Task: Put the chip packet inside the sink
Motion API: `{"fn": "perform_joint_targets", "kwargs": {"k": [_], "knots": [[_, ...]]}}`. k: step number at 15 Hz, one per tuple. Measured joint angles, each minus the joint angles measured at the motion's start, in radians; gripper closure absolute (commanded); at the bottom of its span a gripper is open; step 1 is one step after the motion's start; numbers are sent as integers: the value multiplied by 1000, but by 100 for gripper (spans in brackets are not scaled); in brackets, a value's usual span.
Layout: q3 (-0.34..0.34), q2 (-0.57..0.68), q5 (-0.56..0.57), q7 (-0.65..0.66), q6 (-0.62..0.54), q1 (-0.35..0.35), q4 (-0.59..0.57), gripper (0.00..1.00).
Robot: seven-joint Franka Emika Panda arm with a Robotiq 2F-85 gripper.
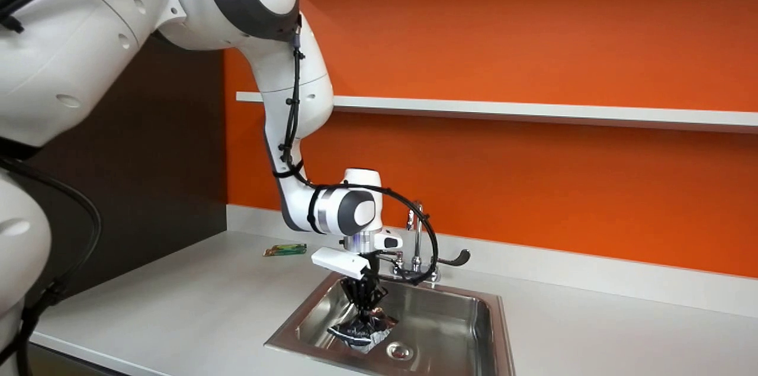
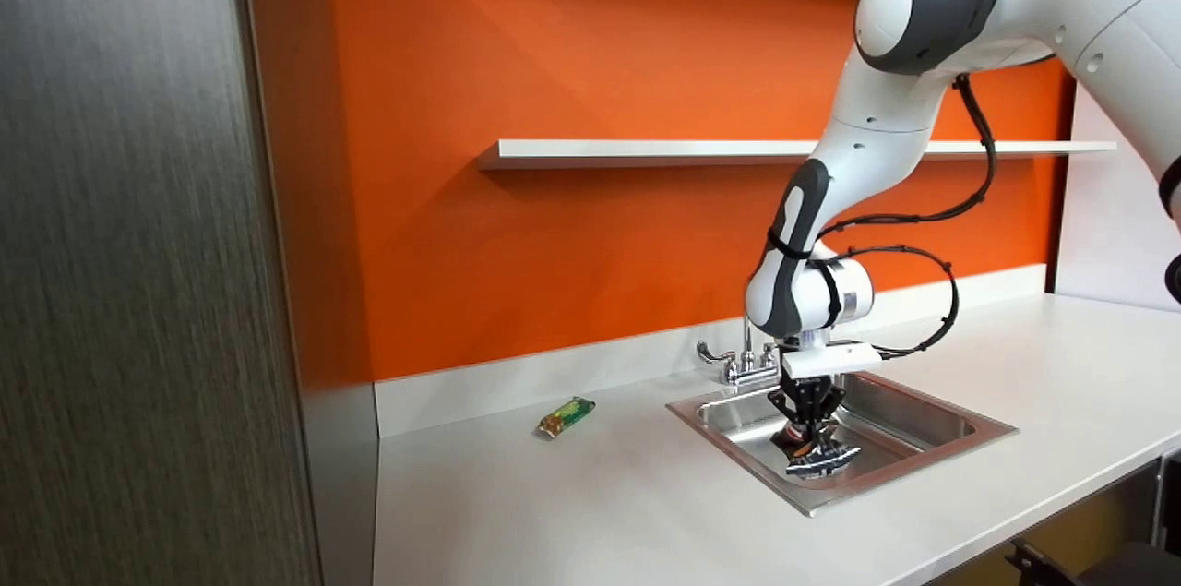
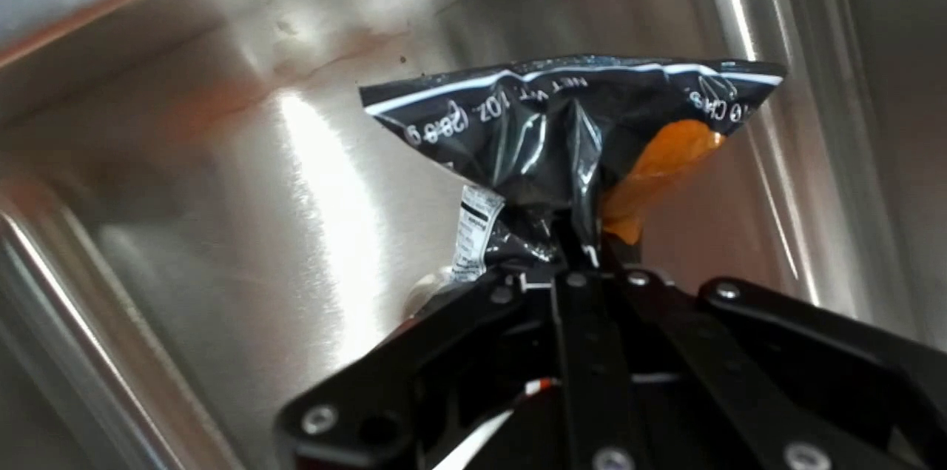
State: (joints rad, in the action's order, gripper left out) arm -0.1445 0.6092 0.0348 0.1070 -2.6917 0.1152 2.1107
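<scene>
The chip packet is black with white lettering, a white stripe and an orange patch. It shows in both exterior views [image 1: 360, 334] [image 2: 823, 460] and in the wrist view [image 3: 533, 137]. My gripper points down into the steel sink [image 1: 502, 328] [image 2: 913, 464] [image 3: 244, 292]. The gripper [image 1: 364, 309] [image 2: 810, 434] [image 3: 581, 248] is shut on the middle of the packet, which is pinched and fans out on the far side. The packet is within the basin's outline, low down near the drain. I cannot tell whether it touches the basin floor. Its near part is hidden by the fingers.
The chrome faucet [image 1: 417, 246] [image 2: 747, 360] stands at the sink's back edge, close to the wrist. A small green packet [image 1: 285, 250] [image 2: 566, 417] lies on the white counter beside the sink. A white shelf [image 1: 533, 109] [image 2: 646, 152] runs along the orange wall.
</scene>
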Motion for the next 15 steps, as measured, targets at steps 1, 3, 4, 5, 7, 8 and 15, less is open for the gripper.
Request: {"fn": "perform_joint_targets", "kwargs": {"k": [1,3,4,5,7,8,15], "knots": [[3,14,-6,-6,-11,6,-2,100],[7,40,-13,-13,-24,14,-6,100],[8,50,-15,-14,-30,17,-9,100],[8,59,-16,-14,-34,20,-12,100],[9,73,-16,-14,-39,23,-18,100],[9,77,-16,-14,-41,24,-20,100],[11,86,-16,-14,-43,24,-22,59]]}}
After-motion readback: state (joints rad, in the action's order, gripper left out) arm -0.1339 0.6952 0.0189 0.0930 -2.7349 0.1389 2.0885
